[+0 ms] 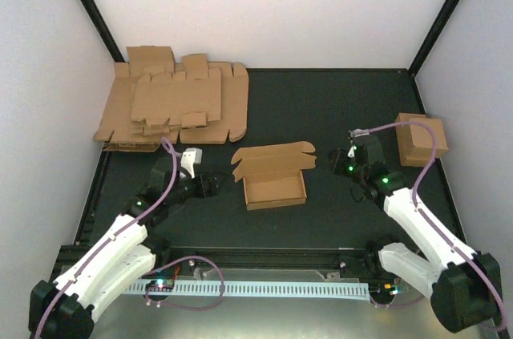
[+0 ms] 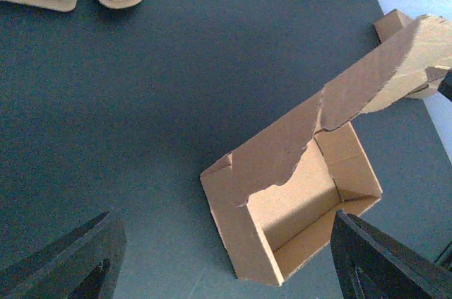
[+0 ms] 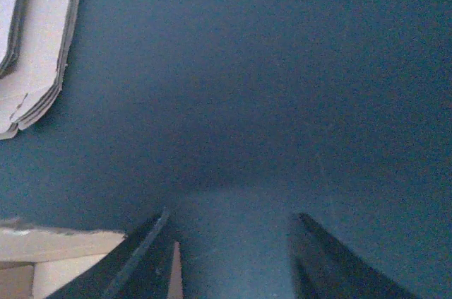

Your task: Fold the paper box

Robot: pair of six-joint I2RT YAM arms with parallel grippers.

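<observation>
The paper box [image 1: 274, 179] sits mid-table as an open brown tray, its lid flap raised along the far side. In the left wrist view the box [image 2: 296, 207] lies ahead, its lid [image 2: 381, 83] leaning up and right. My left gripper [image 1: 213, 185] stands just left of the box, open, its fingers [image 2: 78, 260] apart and touching nothing. To the right of the box my right gripper [image 1: 351, 161] hangs open over bare mat, nothing between its fingers [image 3: 148, 256]. A corner of the box [image 3: 56, 249] shows at that view's lower left.
A pile of flat cardboard blanks [image 1: 172, 106] lies at the back left, its edge [image 3: 35, 51] also showing in the right wrist view. A closed brown box [image 1: 421, 139] stands at the right. Black mat [image 1: 321, 106] covers the table; white walls enclose it.
</observation>
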